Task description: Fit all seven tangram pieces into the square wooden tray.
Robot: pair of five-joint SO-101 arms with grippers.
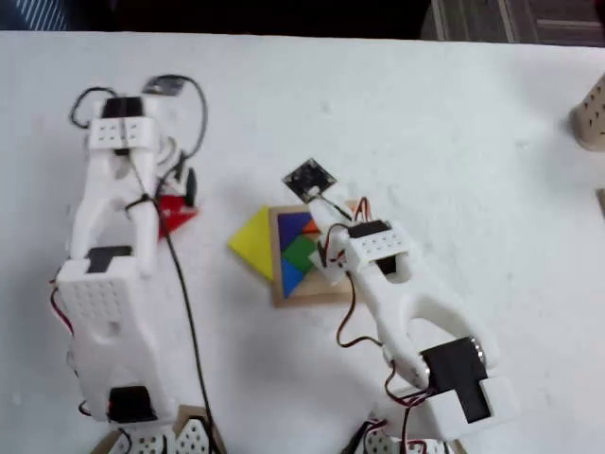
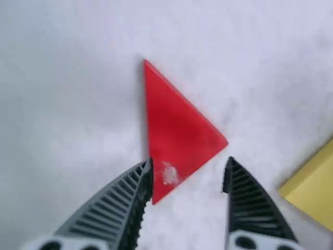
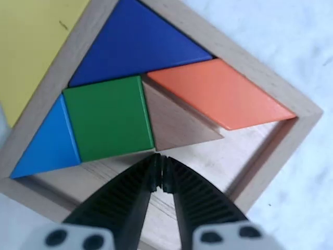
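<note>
Near the middle of the desk (image 1: 454,142) sat the tray (image 1: 302,299), holding a large triangle (image 3: 135,47), a parallelogram (image 3: 218,94) and a square (image 3: 106,117) flanked by a corner triangle (image 3: 47,146) and a middle triangle (image 3: 174,125), while an outer triangle (image 1: 253,241) lay against its left rim and a loose triangle (image 1: 175,216) lay farther left.

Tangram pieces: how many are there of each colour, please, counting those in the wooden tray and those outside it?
red triangle: 1
yellow triangle: 1
dark blue triangle: 1
light blue triangle: 1
green square: 1
orange parallelogram: 1
brown triangle: 1
Total: 7
</note>
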